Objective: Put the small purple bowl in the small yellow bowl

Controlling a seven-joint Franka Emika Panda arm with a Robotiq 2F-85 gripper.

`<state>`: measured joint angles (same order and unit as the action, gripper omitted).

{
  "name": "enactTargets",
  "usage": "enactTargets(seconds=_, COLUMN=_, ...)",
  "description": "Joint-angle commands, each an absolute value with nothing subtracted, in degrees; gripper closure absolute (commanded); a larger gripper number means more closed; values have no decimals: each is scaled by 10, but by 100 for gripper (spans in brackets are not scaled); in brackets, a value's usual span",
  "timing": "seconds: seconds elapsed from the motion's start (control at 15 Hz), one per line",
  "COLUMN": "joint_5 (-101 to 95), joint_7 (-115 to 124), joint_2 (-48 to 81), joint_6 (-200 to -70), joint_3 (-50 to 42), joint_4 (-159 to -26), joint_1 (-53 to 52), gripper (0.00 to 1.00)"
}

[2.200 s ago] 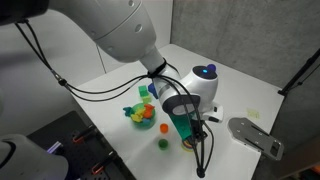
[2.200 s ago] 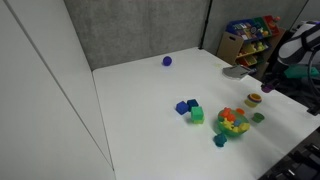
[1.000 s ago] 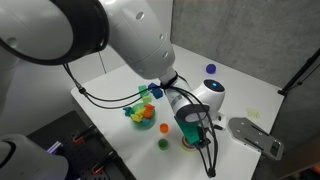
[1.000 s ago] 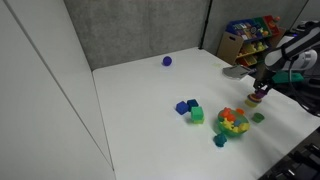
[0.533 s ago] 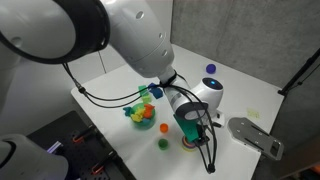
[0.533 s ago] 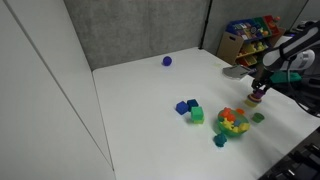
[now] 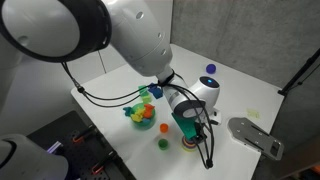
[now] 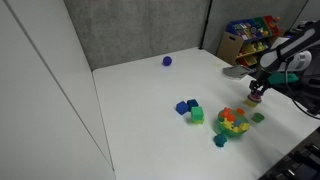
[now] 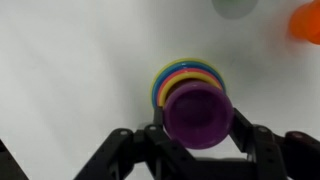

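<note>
My gripper [image 9: 197, 128] is shut on the small purple bowl [image 9: 198, 112], one finger on each side of it. The bowl hangs just above a nest of coloured bowls whose outer rim is the small yellow bowl [image 9: 158, 84]; I cannot tell whether they touch. In both exterior views the gripper [image 7: 190, 134] [image 8: 255, 92] points down over this nest [image 7: 188, 144] [image 8: 254, 101] on the white table. The purple bowl hides most of the nest's inside.
A pile of coloured toys [image 7: 143, 113] [image 8: 233, 122] lies beside the nest, with a small green cup [image 7: 163, 144] [image 8: 257, 117] close by. Blue and green blocks [image 8: 188, 108] and a blue ball [image 8: 167, 61] lie farther off. An orange thing [image 9: 306, 22] shows in the wrist view.
The gripper came down over the nest of bowls and stays there. In the last half second it has barely shifted, still holding the purple bowl.
</note>
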<state>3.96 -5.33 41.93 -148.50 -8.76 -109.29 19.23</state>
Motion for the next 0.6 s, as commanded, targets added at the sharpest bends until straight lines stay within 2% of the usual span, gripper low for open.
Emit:
enactTargets(seconds=0.0, joint_5=36, joint_7=-43, joint_2=417, joint_6=-1478, joint_3=-93, joint_4=-1091, joint_1=184, gripper=9)
enactTargets(seconds=0.13, joint_5=35, joint_7=-42, joint_2=408, joint_6=-1478, joint_3=-94, joint_4=-1097, joint_1=180, gripper=0)
enactTargets(seconds=0.53, joint_5=32, joint_7=-39, joint_2=375, joint_6=-1446, joint_3=-96, joint_4=-1113, joint_1=165, gripper=0)
